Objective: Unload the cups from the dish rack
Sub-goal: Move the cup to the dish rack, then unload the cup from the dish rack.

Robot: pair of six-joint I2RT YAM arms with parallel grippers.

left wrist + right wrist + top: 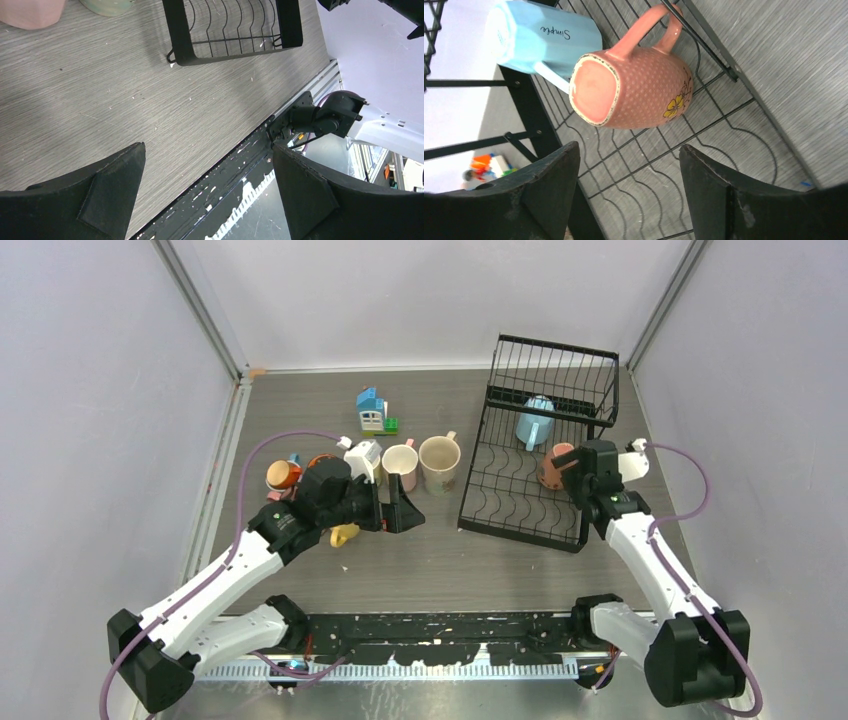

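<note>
The black wire dish rack (555, 345) stands at the right of the table. On its base lie two cups: a light blue mug (533, 421) and a pink dotted mug (553, 466) on its side. My right gripper (573, 476) hovers open just in front of the pink mug (634, 92), nothing between its fingers (716, 185); the blue mug (539, 40) lies behind it. My left gripper (405, 510) is open and empty over the table left of the rack. Unloaded cups stand nearby: a pink one (400, 465), a cream one (439, 462), an orange one (283, 475) and a yellow one (344, 535).
A small blue, white and green toy house (373, 412) sits behind the cups on the table. The rack's near corner (235, 50) shows ahead of the left gripper (207, 170), with the table's front rail (250, 150) under it. Grey walls close in both sides.
</note>
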